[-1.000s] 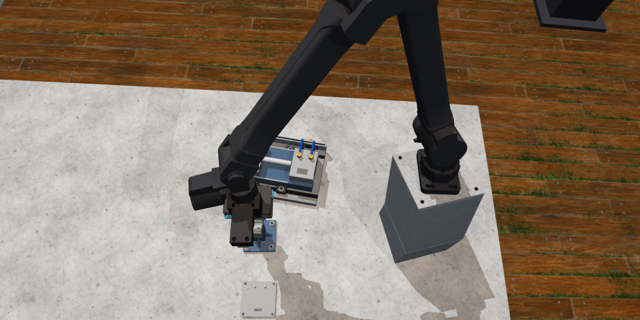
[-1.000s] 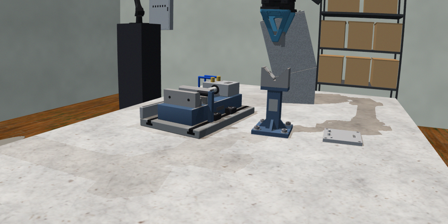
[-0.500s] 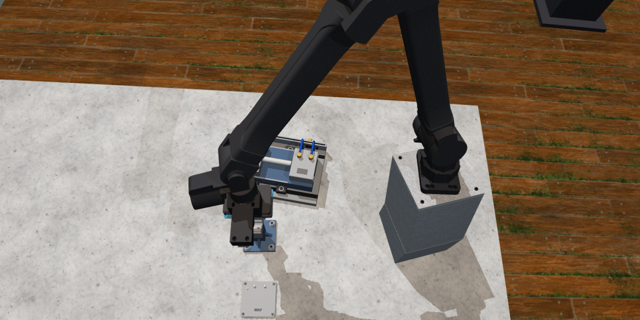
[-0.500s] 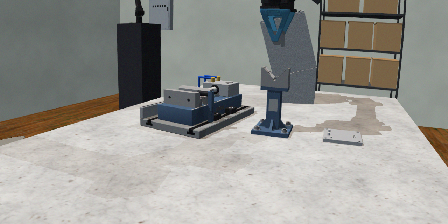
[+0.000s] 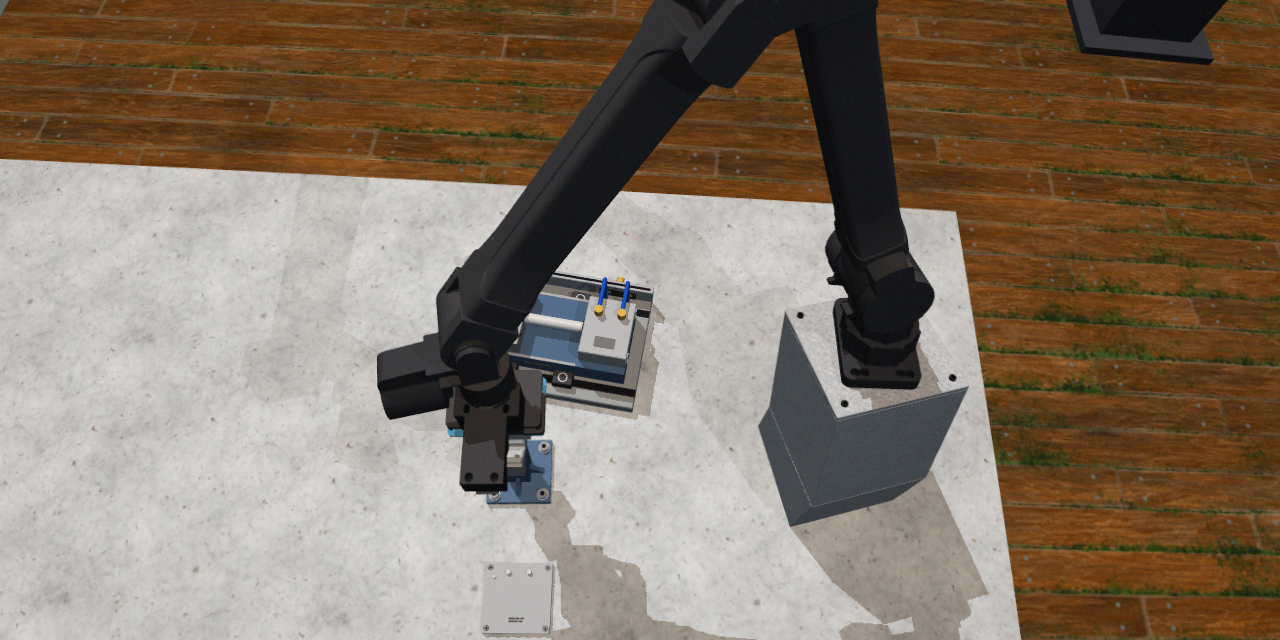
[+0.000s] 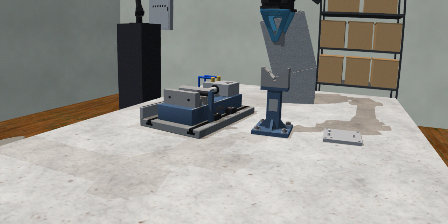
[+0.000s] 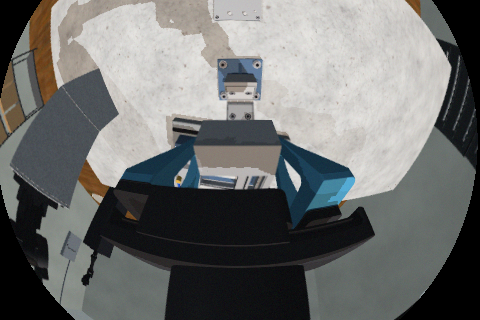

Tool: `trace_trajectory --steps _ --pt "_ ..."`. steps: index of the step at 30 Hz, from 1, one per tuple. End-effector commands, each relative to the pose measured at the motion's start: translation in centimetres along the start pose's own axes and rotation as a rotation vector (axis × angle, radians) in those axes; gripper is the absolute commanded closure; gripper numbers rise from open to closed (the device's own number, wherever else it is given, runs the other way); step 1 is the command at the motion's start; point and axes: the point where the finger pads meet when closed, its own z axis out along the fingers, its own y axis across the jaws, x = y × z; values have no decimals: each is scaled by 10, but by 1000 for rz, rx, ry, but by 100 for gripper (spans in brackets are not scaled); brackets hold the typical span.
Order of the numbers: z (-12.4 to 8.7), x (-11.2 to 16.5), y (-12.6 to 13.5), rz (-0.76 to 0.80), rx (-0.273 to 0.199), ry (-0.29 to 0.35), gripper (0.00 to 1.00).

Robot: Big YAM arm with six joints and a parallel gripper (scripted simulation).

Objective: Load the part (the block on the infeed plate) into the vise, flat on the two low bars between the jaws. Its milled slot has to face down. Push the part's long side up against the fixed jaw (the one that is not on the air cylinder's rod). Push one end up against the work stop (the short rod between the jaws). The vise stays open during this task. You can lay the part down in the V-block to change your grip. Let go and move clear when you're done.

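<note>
My gripper (image 7: 237, 141) has blue fingers and is shut on the part (image 7: 236, 143), a grey block seen end-on between them in the wrist view. I cannot tell which way its slot faces. In the exterior view the gripper (image 6: 277, 28) hangs high above the V-block (image 6: 274, 79), pointing down, and the finger hides the part. The V-block is empty and shows just ahead of the part in the wrist view (image 7: 239, 80). The vise (image 6: 196, 109) stands open to the left of the V-block, with nothing between its jaws. The infeed plate (image 6: 342, 136) is bare.
The arm's grey pedestal (image 5: 854, 417) stands at the table's right side. In the overhead view the forearm crosses over the vise (image 5: 579, 337), and the infeed plate (image 5: 517, 597) lies near the front edge. A black column (image 6: 139, 62) and a shelf of boxes (image 6: 360, 31) stand beyond the table.
</note>
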Motion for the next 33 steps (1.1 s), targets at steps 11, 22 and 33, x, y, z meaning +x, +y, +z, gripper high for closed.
trace_trajectory --steps 11,22,33 --pt "-17 4 -16 6 54 -10 100" --pt "-16 5 -15 10 53 -14 100" --pt "-15 5 -15 11 52 -31 100"
